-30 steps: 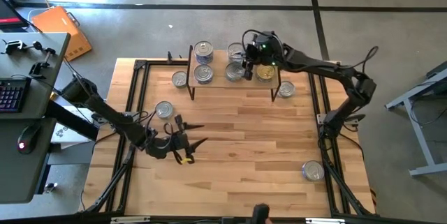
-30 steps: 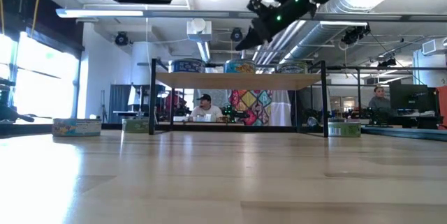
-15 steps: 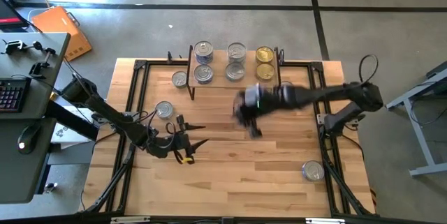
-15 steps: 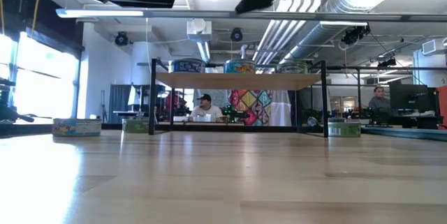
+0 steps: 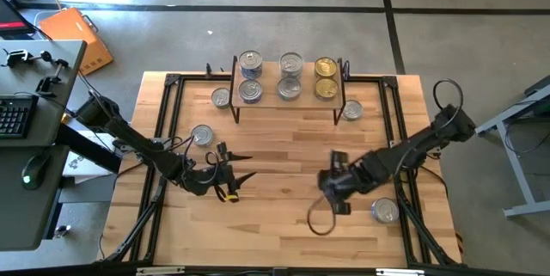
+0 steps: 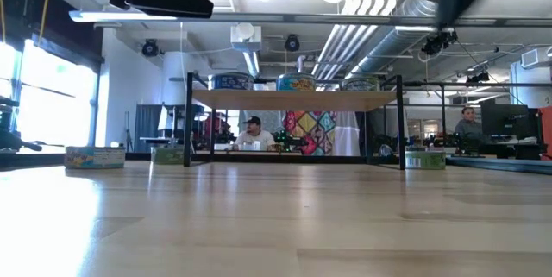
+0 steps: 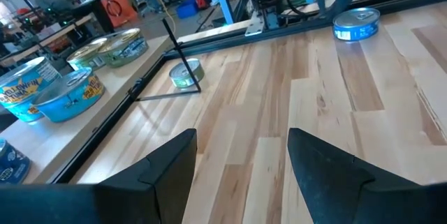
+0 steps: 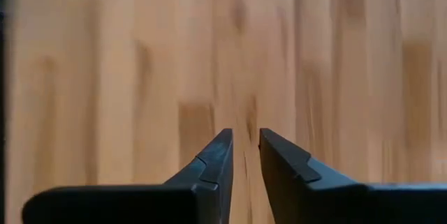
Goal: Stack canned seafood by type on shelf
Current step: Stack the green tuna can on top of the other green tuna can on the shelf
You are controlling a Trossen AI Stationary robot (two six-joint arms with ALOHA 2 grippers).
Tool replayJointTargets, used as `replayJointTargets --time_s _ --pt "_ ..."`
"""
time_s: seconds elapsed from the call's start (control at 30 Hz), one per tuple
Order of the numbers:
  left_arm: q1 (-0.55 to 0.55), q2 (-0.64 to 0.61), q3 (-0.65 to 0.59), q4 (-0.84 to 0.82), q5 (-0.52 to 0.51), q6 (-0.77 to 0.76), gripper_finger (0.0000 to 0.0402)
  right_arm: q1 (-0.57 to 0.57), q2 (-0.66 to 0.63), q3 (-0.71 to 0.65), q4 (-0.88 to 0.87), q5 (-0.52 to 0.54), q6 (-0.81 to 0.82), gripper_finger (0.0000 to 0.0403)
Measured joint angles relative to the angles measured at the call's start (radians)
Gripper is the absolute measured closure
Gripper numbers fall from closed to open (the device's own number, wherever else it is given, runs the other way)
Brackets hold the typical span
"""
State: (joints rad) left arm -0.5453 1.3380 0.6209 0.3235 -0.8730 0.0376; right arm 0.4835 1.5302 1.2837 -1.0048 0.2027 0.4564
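The shelf (image 5: 289, 102) stands at the table's far side and carries silver-lidded tins (image 5: 250, 92) on its left and middle and two gold-lidded tins (image 5: 326, 88) at its right end. The low view shows the shelf (image 6: 293, 98) with tins (image 6: 297, 81) resting on top. Loose tins (image 5: 384, 211) (image 5: 202, 135) (image 5: 351, 111) (image 5: 221, 97) sit flat on the table. My right gripper (image 5: 333, 186) hangs shut over bare wood (image 8: 246, 137), left of the near-right tin. My left gripper (image 5: 243, 169) waits open and high at the table's left (image 7: 241, 154).
A black metal frame (image 5: 172, 82) runs round the tabletop's edges. A loose cable loop (image 5: 316, 222) hangs by my right arm. Bare wood lies between the two grippers and in front of the shelf. People sit in the room behind the table (image 6: 251, 132).
My right gripper has drawn away from the gold-lidded tins at the shelf's right end. It has swung fast toward the table's near edge and now hangs over bare wood in the near-right part. Both gold tins stay on the shelf.
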Motion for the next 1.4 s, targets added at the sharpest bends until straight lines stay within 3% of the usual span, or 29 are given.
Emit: replayJointTargets --time_s 0.1,0.3,0.47,0.73,0.83,1.03,1.2,1.4 --pt "0.0 0.0 0.0 -0.006 0.0 0.0 0.0183 0.033 -0.023 -0.07 -0.113 -0.01 0.156 0.035" --pt "0.0 0.0 0.0 -0.009 0.0 0.0 0.0184 -0.033 -0.18 -0.318 -0.127 -0.016 0.328 0.0372" --pt "-0.001 0.0 0.0 -0.012 0.032 -0.006 0.0183 -0.174 -0.362 -0.513 -0.062 0.125 0.378 0.0397" --pt "-0.001 0.0 0.0 -0.013 0.063 -0.026 0.0183 -0.511 -0.623 -0.738 0.145 0.305 0.452 0.0402" --pt "0.0 0.0 0.0 -0.013 0.062 -0.026 0.0183 -0.651 -0.657 -0.805 0.297 0.295 0.327 0.0402" --pt "0.001 0.0 0.0 -0.012 0.06 -0.026 0.0183 -0.922 -0.654 -0.907 0.611 0.158 0.107 0.0403" --pt "0.001 0.0 0.0 -0.012 0.06 -0.034 0.0183 -1.074 -0.646 -0.923 0.648 0.147 0.033 0.0403" --pt "0.001 0.0 0.0 -0.01 0.06 -0.041 0.0183 -1.163 -0.639 -0.923 0.672 0.071 -0.096 0.0403"
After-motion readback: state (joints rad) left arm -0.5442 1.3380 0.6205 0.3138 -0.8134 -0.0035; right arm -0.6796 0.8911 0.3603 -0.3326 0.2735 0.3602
